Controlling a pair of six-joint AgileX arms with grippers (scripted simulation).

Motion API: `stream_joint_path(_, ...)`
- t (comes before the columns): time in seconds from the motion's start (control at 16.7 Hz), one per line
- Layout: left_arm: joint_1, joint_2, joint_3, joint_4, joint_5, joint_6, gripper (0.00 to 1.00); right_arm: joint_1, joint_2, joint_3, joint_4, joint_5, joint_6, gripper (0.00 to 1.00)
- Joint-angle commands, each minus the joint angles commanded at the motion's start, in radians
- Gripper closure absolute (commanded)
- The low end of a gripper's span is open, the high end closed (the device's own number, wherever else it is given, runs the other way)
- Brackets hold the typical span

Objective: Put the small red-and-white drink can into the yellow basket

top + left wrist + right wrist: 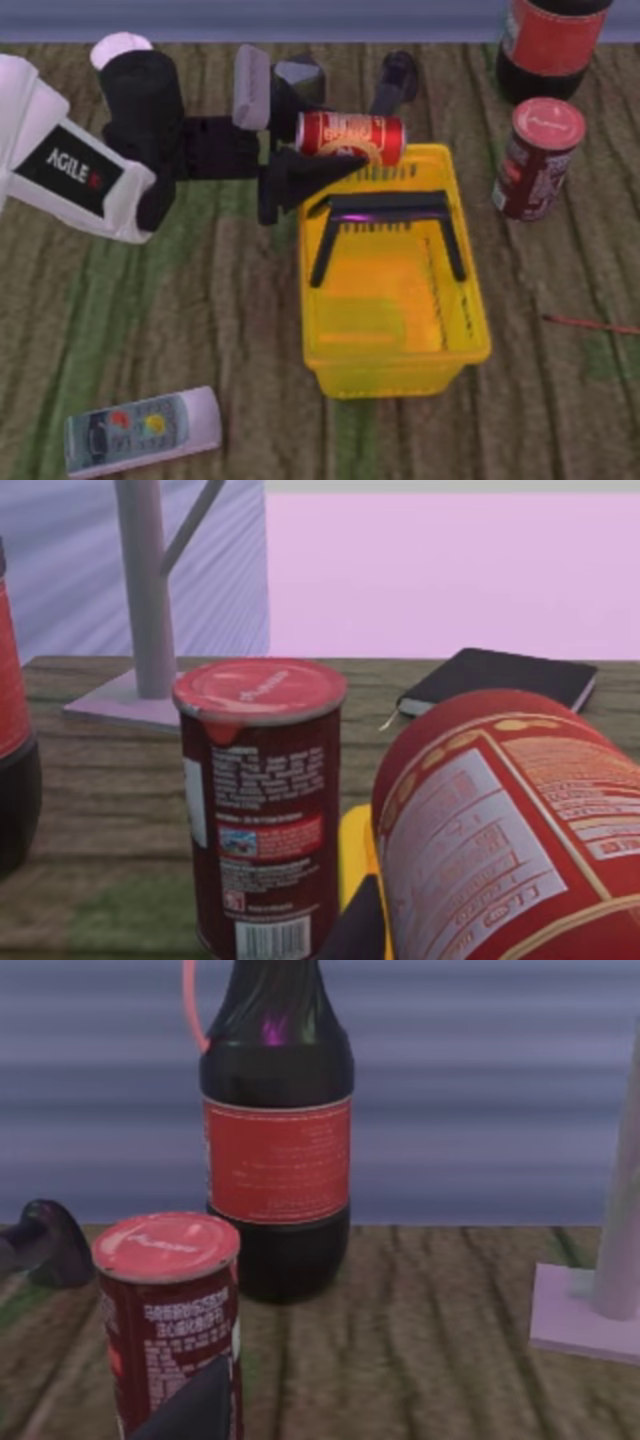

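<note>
The small red-and-white drink can [350,138] lies on its side in the air, over the far rim of the yellow basket [470,300]. My left gripper [318,135] is shut on it, with dark fingers on either side. The can [510,830] is large at the lower right of the left wrist view, with one dark finger [355,930] and a strip of the basket [355,860] beside it. The basket's black handles [385,215] stand over its far half, and its inside looks bare. My right gripper is outside the top view; only one dark fingertip [205,1400] shows in the right wrist view.
A dark-red canister with a red lid [538,158] stands right of the basket, and a large dark bottle [550,45] stands behind it. A black object [395,80] lies behind the can. A remote control [140,430] lies at the front left, a thin red stick [590,323] at the right.
</note>
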Motion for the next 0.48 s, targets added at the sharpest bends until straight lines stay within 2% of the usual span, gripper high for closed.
stream_joint_path(0.12, 0.000, 0.000, 0.000, 0.000, 0.000, 0.000, 1.00, 0.000, 0.000, 0.000, 0.000, 0.000, 0.000, 0.00)
stream_joint_path(0.48, 0.000, 0.000, 0.000, 0.000, 0.000, 0.000, 0.55, 0.000, 0.000, 0.000, 0.000, 0.000, 0.000, 0.00)
